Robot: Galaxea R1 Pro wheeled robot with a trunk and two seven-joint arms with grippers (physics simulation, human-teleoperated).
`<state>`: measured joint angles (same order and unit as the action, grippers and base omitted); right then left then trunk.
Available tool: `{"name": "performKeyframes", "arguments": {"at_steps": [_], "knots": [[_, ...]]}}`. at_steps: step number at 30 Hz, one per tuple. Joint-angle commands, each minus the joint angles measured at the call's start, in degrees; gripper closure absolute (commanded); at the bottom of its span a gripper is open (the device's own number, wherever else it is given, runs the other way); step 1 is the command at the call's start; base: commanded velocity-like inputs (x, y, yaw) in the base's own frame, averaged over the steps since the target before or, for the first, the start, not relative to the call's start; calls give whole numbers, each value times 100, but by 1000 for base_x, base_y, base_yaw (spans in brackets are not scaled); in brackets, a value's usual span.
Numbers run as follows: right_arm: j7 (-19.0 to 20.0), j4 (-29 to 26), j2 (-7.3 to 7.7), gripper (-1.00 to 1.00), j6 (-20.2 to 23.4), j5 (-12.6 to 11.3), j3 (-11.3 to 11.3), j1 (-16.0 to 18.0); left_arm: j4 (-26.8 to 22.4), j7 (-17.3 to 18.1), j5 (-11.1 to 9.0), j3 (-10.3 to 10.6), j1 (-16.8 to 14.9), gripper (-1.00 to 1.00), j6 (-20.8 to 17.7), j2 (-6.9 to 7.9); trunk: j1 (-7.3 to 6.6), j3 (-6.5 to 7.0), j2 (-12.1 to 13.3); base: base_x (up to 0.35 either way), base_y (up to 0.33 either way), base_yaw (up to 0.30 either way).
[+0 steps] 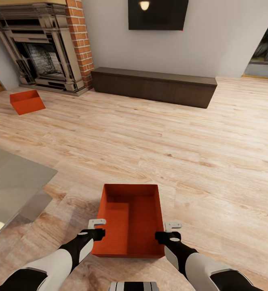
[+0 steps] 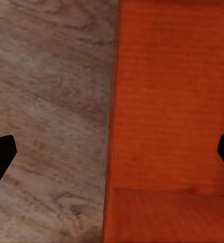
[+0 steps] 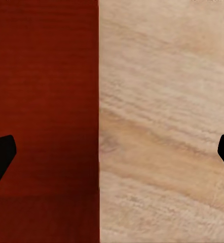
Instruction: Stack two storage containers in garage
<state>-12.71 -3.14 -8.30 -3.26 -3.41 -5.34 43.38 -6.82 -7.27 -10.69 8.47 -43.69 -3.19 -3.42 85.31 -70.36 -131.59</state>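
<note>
Head view: both arms are reaching forward and down, the left gripper (image 1: 96,226) and right gripper (image 1: 170,230) flanking the near orange bin (image 1: 129,220) on the wood floor (image 1: 214,161) — its long axis is running away from the robot. A second bin (image 1: 27,102) is sitting flat by the fireplace (image 1: 45,48).

Left wrist view: jaws are standing apart, straddling the bin wall (image 2: 112,126).

Right wrist view: jaws are spread likewise — over the opposite wall (image 3: 99,126).
</note>
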Motion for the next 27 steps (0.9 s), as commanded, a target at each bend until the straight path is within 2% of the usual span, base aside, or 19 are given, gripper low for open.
{"name": "performKeyframes", "arguments": {"at_steps": [1,11,27], "knots": [[-15,7,-2,-100,-17,-30,-46,3,-13,-29,-56,50,0,-100,-32,7,-1,-4,-1,0,0,0],[6,6,-57,-100,-68,-62,-46,3,-13,-29,-56,55,0,-100,-32,17,-1,-4,-1,0,0,0],[6,6,-43,-100,-117,-58,-46,3,-65,-5,-42,66,0,-100,-35,9,-1,-4,-1,0,0,0]]}}
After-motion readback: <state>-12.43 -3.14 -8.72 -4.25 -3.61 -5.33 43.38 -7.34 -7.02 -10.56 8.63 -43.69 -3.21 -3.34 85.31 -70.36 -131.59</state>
